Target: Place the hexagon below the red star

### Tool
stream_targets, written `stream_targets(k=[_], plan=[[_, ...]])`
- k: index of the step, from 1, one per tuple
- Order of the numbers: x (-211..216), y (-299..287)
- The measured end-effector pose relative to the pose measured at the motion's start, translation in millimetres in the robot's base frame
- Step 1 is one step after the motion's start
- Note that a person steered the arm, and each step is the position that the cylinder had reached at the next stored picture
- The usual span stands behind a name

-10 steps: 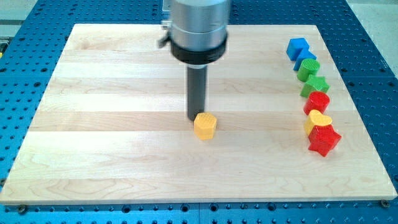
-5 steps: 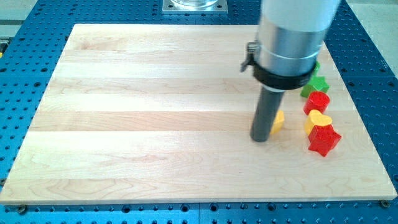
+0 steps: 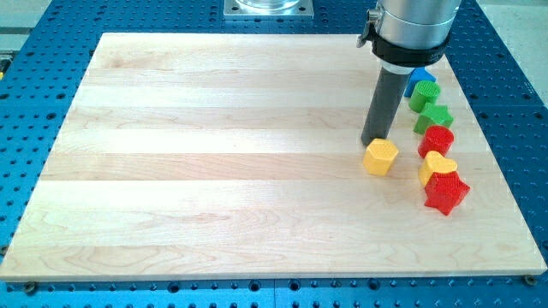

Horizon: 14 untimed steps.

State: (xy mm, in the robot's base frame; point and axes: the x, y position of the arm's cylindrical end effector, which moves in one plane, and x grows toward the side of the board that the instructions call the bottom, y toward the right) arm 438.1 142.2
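The yellow hexagon (image 3: pixel 381 157) lies on the wooden board at the view's right of centre. My tip (image 3: pixel 372 142) stands just above the hexagon and a little to its left, touching or nearly touching it. The red star (image 3: pixel 446 192) lies to the right of the hexagon and a little lower, at the bottom of a column of blocks. A gap of bare board separates the hexagon from the star.
The column near the board's right edge holds, from the top, a blue block (image 3: pixel 420 78) partly hidden by the arm, a green block (image 3: pixel 425 95), a green star (image 3: pixel 433 118), a red block (image 3: pixel 437 139) and a yellow heart (image 3: pixel 438 166). The wooden board (image 3: pixel 205 171) lies on a blue perforated table.
The yellow hexagon has been pushed from the board's middle to the right, close to the column of blocks. My tip moved right with it and now stands above it.
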Motion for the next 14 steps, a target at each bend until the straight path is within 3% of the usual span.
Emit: stream_targets(k=[1,2,5,8,9,12,14], plan=[[13,-1],[65,-1],[77,-36],[93,-21],[66,-20],[118,-1],[119,-16]])
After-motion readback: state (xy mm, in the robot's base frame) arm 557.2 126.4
